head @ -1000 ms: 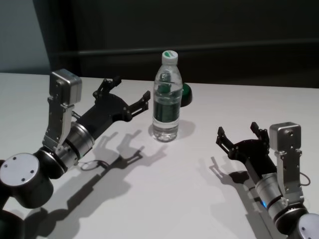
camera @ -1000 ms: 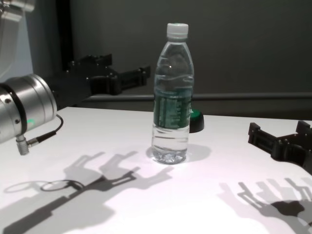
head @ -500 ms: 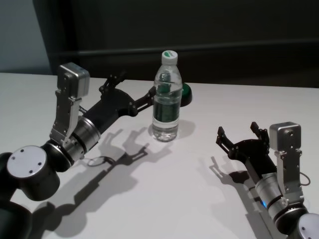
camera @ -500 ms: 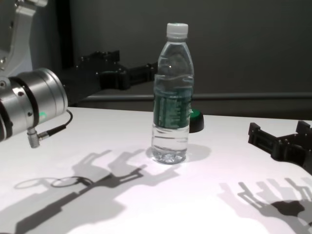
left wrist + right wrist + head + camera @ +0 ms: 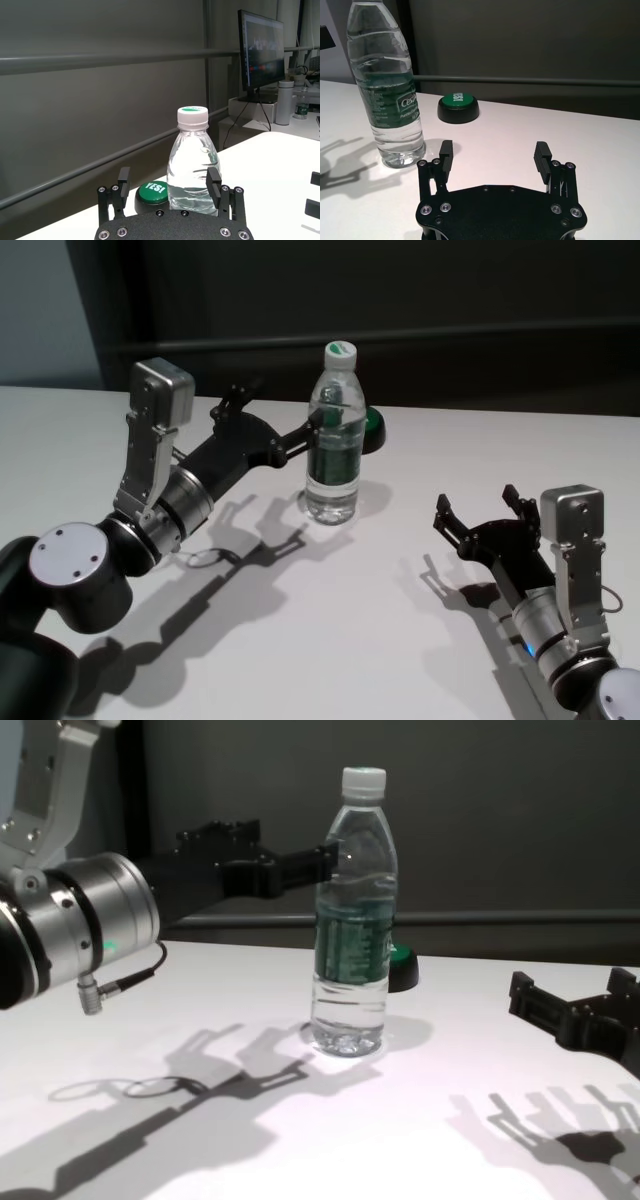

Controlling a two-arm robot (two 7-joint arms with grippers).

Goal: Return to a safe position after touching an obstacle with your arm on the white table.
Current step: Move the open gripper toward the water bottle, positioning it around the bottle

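Observation:
The obstacle, a clear water bottle (image 5: 334, 445) with a white cap and a green label, stands upright on the white table (image 5: 350, 630). My left gripper (image 5: 280, 408) is open and raised above the table at the bottle's left. One fingertip (image 5: 322, 860) meets the bottle's upper side (image 5: 352, 870) and appears to touch it. In the left wrist view the bottle (image 5: 192, 160) stands just past the gripper (image 5: 168, 181), behind one finger (image 5: 213, 181). My right gripper (image 5: 476, 500) is open and empty, low over the table at the right, apart from the bottle (image 5: 385, 85).
A green-topped black button (image 5: 373, 430) sits just behind the bottle, also in the right wrist view (image 5: 458, 105) and the chest view (image 5: 402, 965). A dark wall with a rail runs behind the table's far edge.
My left arm has moved forward and to the right, bringing its open gripper up to the bottle's upper side. The bottle still stands in place. The right arm has not moved.

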